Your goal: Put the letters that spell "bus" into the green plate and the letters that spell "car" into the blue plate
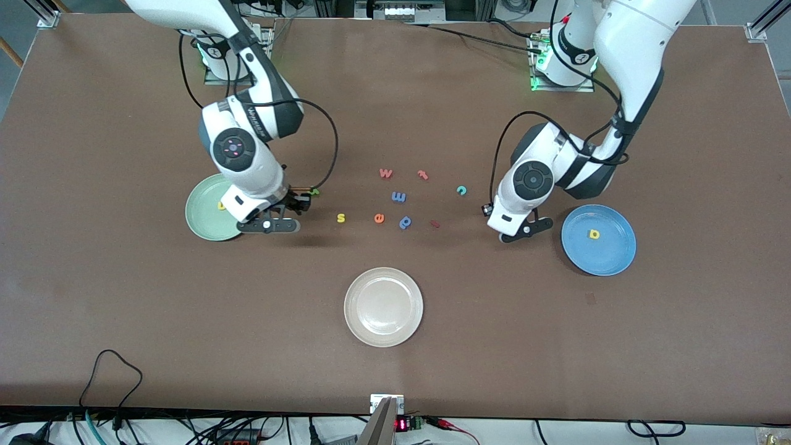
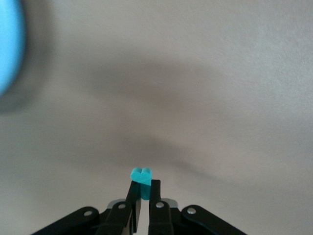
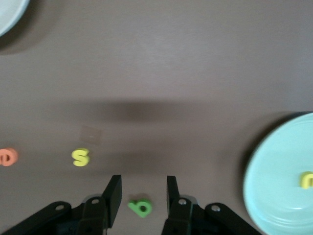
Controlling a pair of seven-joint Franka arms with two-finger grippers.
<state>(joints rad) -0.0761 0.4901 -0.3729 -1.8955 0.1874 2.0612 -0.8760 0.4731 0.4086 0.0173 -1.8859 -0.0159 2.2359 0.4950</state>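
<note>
My left gripper [image 2: 145,183] is shut on the teal r [image 2: 142,175], over bare table beside the blue plate [image 1: 612,259]; that plate holds the yellow a [image 1: 594,233]. My right gripper [image 3: 143,183] is open, its jaws held well above the green b [image 3: 142,207] without touching it. The b [image 1: 316,191] lies beside the green plate [image 1: 201,216], which holds the yellow u [image 1: 221,206]. The yellow s [image 1: 340,217] and the teal c [image 1: 461,190] lie on the table. In the front view my right gripper [image 1: 303,203] is high over the b and my left gripper [image 1: 488,211] is near the c.
A white plate [image 1: 383,306] sits nearer the front camera, mid-table. Loose letters lie between the arms: orange w [image 1: 385,173], red t [image 1: 422,174], blue m [image 1: 398,196], orange e [image 1: 379,217], blue p [image 1: 405,222] and a dark red piece [image 1: 435,224].
</note>
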